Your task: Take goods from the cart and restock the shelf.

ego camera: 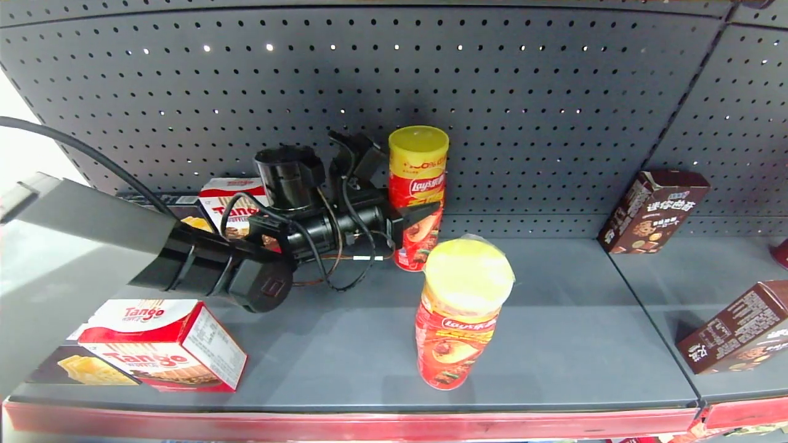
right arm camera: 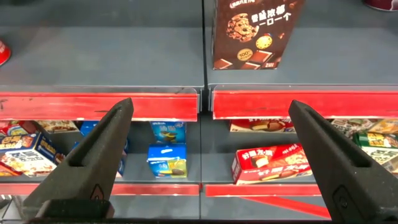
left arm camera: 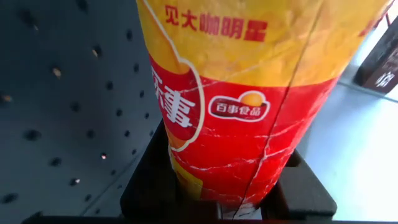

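Grey shelf deck, perforated back panel, red front strip. Left claw is clenched on the rear chip canister, which stands upright at frame centre near the back panel. The front chip canister stands lower centre, apart from it. A wafer box sits at the lower left edge and a cookie box at the right. Open deck lies between the canisters and the cookie box. Right claw is released, its fingers spread wide.
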Tool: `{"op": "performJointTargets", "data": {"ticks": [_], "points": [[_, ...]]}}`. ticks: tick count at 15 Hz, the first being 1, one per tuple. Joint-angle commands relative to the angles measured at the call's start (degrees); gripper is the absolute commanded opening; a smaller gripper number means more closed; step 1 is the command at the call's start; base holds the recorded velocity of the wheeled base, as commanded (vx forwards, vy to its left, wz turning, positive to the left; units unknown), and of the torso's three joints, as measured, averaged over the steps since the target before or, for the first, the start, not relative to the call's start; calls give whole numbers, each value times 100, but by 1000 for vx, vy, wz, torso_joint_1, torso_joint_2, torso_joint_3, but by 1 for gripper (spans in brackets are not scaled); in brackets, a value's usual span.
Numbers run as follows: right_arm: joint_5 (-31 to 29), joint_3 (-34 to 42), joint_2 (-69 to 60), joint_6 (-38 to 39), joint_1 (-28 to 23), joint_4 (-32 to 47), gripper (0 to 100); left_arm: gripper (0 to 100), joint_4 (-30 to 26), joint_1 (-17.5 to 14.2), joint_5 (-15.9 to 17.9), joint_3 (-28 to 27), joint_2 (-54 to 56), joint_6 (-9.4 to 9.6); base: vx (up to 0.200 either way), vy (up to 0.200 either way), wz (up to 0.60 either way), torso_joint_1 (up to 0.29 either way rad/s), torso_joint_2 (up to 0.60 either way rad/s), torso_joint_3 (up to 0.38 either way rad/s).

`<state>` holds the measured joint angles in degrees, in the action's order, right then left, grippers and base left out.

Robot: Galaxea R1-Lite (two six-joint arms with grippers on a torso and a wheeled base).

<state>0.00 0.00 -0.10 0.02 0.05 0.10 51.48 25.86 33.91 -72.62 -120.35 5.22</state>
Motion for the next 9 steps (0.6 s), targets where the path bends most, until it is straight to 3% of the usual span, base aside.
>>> {"op": "performJointTargets", "data": {"ticks": [1,9], "points": [[0,0,10,-2,-5,-1,100,0,29,7,1,-86,-270,-3,0,0,0,0,0,0],[0,0,10,-2,-5,-1,100,0,327,86,1,-323,-674,-3,0,0,0,0,0,0]]}}
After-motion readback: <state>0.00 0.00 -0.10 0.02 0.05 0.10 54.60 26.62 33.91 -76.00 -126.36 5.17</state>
